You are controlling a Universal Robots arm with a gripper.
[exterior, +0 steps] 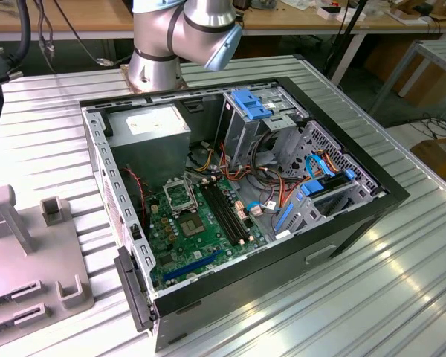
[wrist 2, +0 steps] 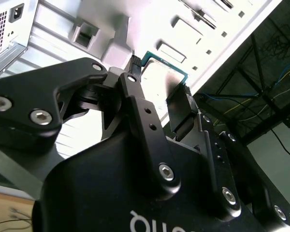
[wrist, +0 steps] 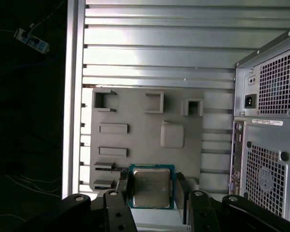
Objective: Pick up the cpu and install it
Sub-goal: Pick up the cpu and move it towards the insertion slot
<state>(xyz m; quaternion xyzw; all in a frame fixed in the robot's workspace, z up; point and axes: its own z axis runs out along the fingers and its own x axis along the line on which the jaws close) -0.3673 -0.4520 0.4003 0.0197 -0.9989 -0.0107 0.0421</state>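
**Now that the grab looks done, the fiddly half is left**

Since the cpu (wrist: 151,186) sits pinched between the two black fingers (wrist: 181,191) of the gripper (wrist: 152,194), I'd call the pick-up step pretty much done. The clamp is on opposite edges of the chip, metal lid facing the camera in the first wrist view. In the second wrist view you get the cpu (wrist 2: 157,67) from an angle, with its greenish rim showing between the fingertips.

Where it is: over the near edge of the grey parts plate (wrist: 145,140), on the slatted metal table (wrist: 159,58). It looks lifted off the plate to me, but I can't swear to the gap.

The target is the black-framed socket (exterior: 180,195) on the green board (exterior: 171,234), a bit left of centre in the exterior view, inside the open computer case (exterior: 357,212). The plate (exterior: 30,245) is at the exterior view's left, low in the frame, well apart from the socket with the case wall between them.

My read is that the install needs the chip kept flat and firmly held, lifted clear of that wall, then squared up over the socket with its corners matched. It should be set in gently, not pushed.
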